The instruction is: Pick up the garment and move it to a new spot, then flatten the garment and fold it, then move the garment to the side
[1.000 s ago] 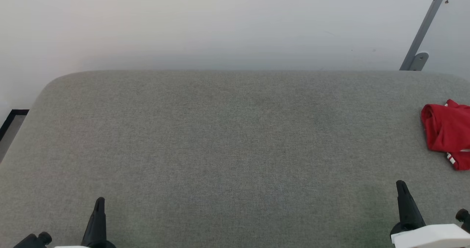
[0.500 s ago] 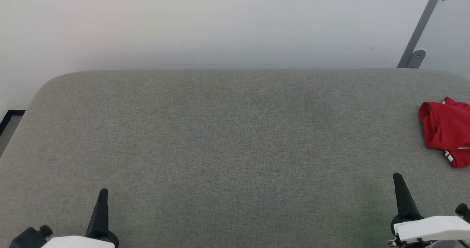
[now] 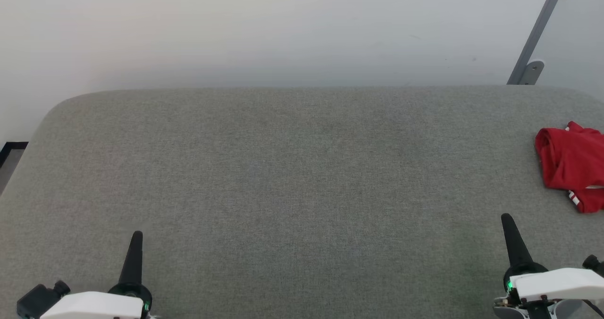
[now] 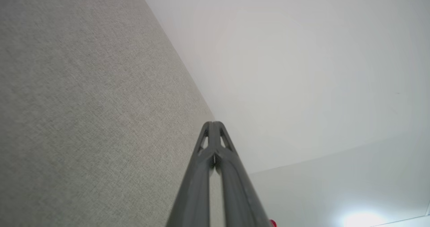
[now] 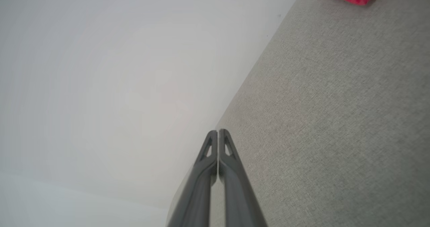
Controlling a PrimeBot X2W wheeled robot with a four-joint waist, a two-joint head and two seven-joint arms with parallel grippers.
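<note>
So right now the garment (image 3: 568, 161) is a red, bunched-up lump way over at the right end of the grey fabric-topped counter (image 3: 292, 177), a bit closer to the far edge than the near one. It's not spread out at all, just folded over on itself in a heap. The head view's frame cuts off part of it, so I can't tell how far it reaches toward the right edge. The long axis of what shows runs roughly from the far edge toward the near edge. The end nearer the robot shows a bit of white-and-red striped trim, and the far end is a rounded roll of plain red. No number is visible from here.

Both arms sit low at the near edge, well apart from each other. The left end effector (image 3: 136, 236) is by the near-left part of the counter, fingers pressed together with nothing between them, pointing at the far edge. The right end effector (image 3: 506, 217) is at the near-right, also pinched closed on nothing. It's nearest the garment's striped end but clearly apart from it, with bare grey fabric between them.

Behind the counter is a plain pale wall (image 3: 283, 26), with a grey metal strut (image 3: 535, 36) leaning up past the far-right corner.
</note>
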